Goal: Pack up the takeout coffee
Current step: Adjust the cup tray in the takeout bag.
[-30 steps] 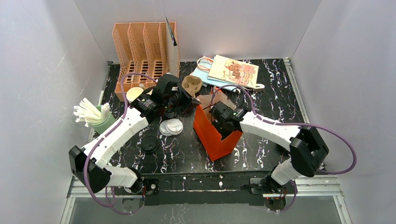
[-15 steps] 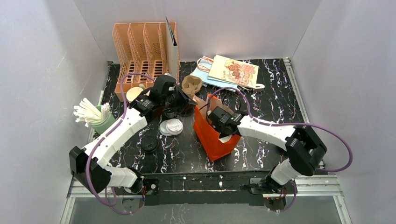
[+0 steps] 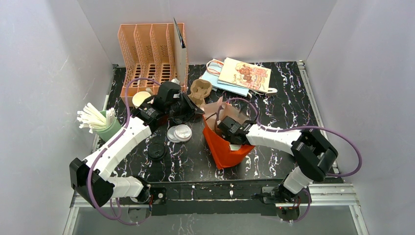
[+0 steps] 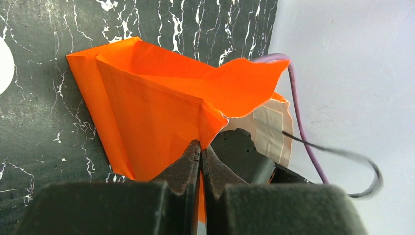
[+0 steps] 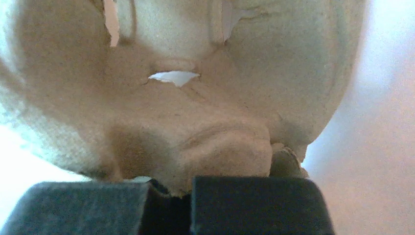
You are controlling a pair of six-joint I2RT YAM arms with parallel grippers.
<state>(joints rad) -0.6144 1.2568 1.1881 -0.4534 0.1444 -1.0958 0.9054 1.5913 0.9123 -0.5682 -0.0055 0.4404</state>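
Note:
An orange paper bag (image 3: 227, 149) stands mid-table, its mouth pulled open and its body leaning. My left gripper (image 3: 195, 108) is shut on the bag's rim; in the left wrist view the orange paper (image 4: 147, 98) runs between the closed fingers of the gripper (image 4: 200, 147). My right gripper (image 3: 221, 123) is down in the bag's mouth. In the right wrist view it (image 5: 191, 183) is shut on a moulded pulp cup carrier (image 5: 195, 107) that fills the frame. The takeout coffee, a tan cup (image 3: 141, 98), stands left of my left arm by the rack.
More brown pulp (image 3: 200, 89) shows just behind the bag. White lids (image 3: 180, 133) and a black lid (image 3: 157, 151) lie left of the bag. An orange rack (image 3: 147, 44), a green holder of white sticks (image 3: 105, 128) and flat printed bags (image 3: 243, 73) line the back and left.
My right gripper has pushed left and further into the bag. The bag has leaned and crumpled, with a pale inner flap now up. My left gripper has drawn slightly front-left, still holding the rim.

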